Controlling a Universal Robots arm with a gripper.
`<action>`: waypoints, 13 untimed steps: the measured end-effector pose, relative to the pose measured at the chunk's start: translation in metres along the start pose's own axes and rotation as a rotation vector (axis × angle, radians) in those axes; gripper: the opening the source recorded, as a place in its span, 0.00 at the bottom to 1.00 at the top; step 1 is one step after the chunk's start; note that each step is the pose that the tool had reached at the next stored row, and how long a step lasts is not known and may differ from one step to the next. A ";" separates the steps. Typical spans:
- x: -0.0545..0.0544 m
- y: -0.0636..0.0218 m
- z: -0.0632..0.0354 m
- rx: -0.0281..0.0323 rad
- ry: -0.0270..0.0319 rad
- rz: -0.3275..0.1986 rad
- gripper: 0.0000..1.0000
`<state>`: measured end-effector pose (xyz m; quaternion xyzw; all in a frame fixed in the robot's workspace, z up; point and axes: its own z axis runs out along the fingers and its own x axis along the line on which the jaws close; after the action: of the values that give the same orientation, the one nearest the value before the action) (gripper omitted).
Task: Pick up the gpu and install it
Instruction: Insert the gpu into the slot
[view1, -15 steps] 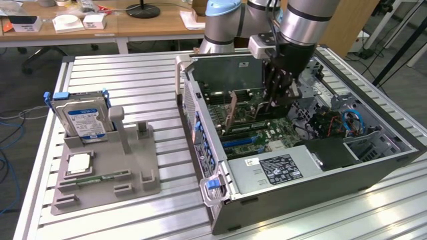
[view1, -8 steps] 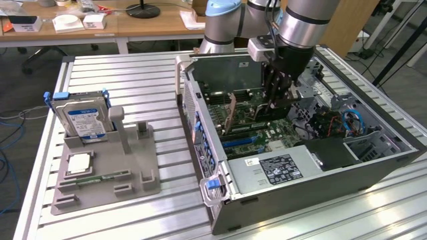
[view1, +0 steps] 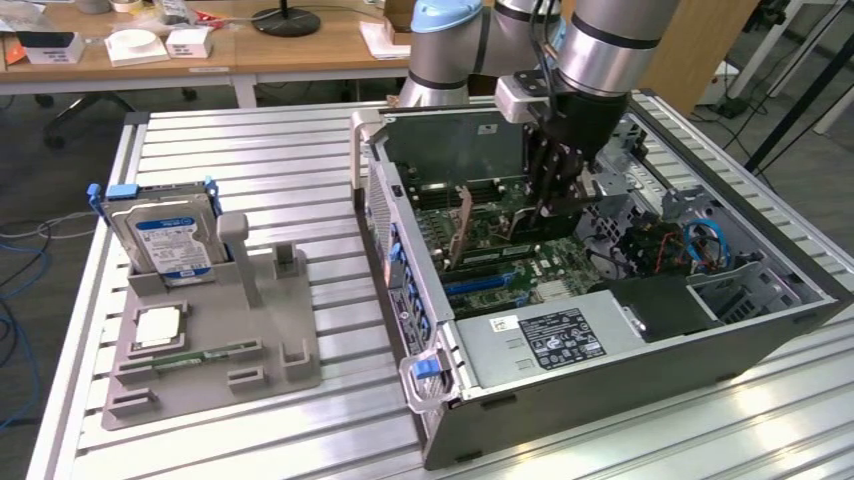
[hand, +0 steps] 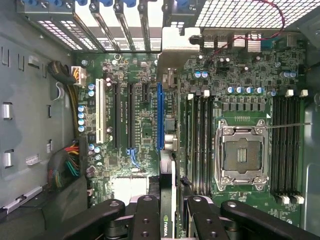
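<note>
The gpu (view1: 545, 222) hangs as a dark slab inside the open computer case (view1: 400, 250), above the motherboard. My gripper (view1: 558, 190) is shut on its upper edge. In the wrist view the gpu (hand: 169, 165) shows edge-on, clamped between the black fingers (hand: 146, 216). Its silver end bracket (hand: 175, 42) points toward the slot openings in the case's rear wall. The card runs lengthwise just beside the long blue slot (hand: 160, 116) on the motherboard (hand: 135, 135). Whether its lower edge touches the slot is hidden.
On the exterior view's left, a grey holder (view1: 267, 330) carries a silver hard drive (view1: 167, 235), a square chip (view1: 158, 325) and a memory stick (view1: 207, 355). Inside the case are the power supply (view1: 561, 335), the processor socket (hand: 242, 155) and coloured cable bundles (hand: 72, 160).
</note>
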<state>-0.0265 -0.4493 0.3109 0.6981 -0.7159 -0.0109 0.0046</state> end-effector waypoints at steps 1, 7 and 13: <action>0.000 0.0003 0.0001 0.0000 -0.0001 0.000 0.26; 0.001 0.0057 0.0011 0.0000 -0.0001 0.000 0.26; 0.003 0.0130 0.0030 -0.0001 0.0000 0.000 0.26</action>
<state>-0.0396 -0.4522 0.3082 0.6981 -0.7159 -0.0109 0.0046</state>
